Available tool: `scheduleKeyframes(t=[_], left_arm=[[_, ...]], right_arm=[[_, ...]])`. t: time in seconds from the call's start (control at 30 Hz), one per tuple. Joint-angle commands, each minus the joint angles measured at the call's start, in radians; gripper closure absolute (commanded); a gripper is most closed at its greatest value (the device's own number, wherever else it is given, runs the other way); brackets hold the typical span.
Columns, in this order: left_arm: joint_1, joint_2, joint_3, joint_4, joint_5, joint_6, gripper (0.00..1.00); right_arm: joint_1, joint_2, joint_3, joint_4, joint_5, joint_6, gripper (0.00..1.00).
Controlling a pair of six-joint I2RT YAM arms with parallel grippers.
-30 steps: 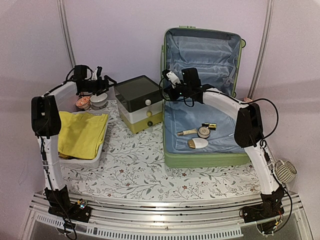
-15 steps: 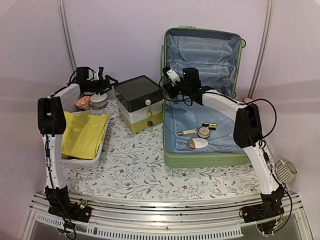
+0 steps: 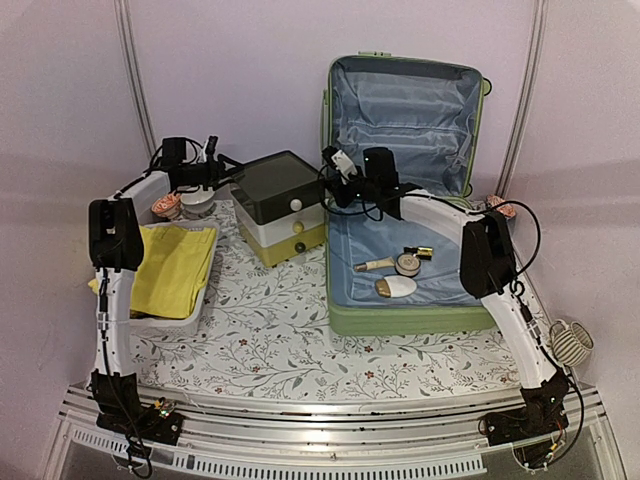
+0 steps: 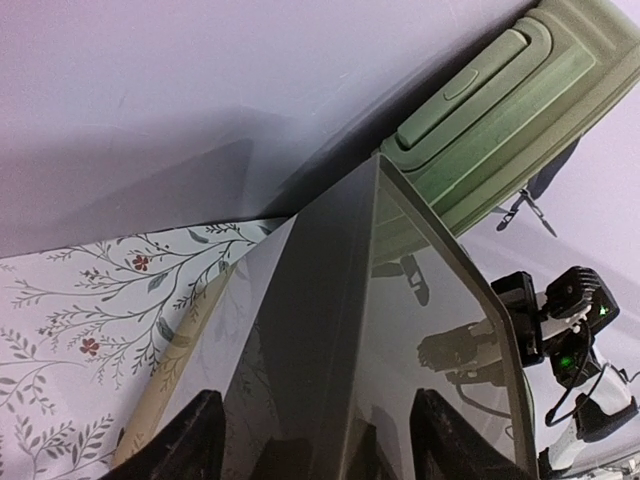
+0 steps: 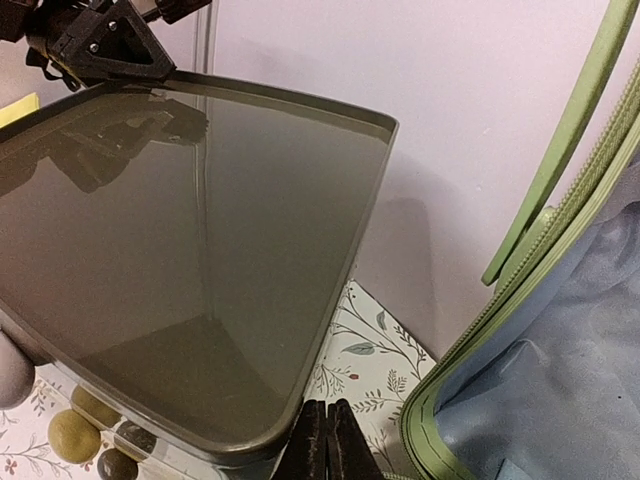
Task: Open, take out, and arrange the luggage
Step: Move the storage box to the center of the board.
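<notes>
**A:** Fig. 1, by count: what stands on the counter?

**B:** One luggage; one drawer box with three knobs; one basket holding one yellow cloth; two small round pots.

**A:** And on the luggage lining?

**B:** Four small items, each of a different shape.

The light-green suitcase lies open on the right of the table. Its lid stands upright, pale blue lining showing.
</notes>
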Motion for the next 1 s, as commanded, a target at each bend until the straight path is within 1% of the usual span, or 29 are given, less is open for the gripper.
scheduleKeyframes(t=[0.0, 0.2, 0.5, 0.8, 0.97], left_arm=[[-0.01, 0.045, 0.032, -0.001, 0.036, 0.012, 0.37], [-0.01, 0.102, 0.091, -0.046, 0.066, 0.022, 0.42], [-0.016, 0.104, 0.08, -0.062, 0.084, 0.045, 0.46], [-0.018, 0.094, 0.076, -0.062, 0.096, 0.056, 0.43], [-0.03, 0.07, 0.026, -0.05, 0.102, 0.072, 0.42]], right_arm=[[0.0, -0.013, 0.027, -0.007, -0.101, -0.021, 0.99], [0.006, -0.036, 0.024, -0.041, -0.153, -0.055, 0.99], [0.008, -0.058, 0.008, -0.052, -0.191, -0.073, 0.99], [0.02, -0.075, 0.007, -0.058, -0.217, -0.107, 0.99], [0.023, -0.084, 0.004, -0.074, -0.24, -0.108, 0.99]])
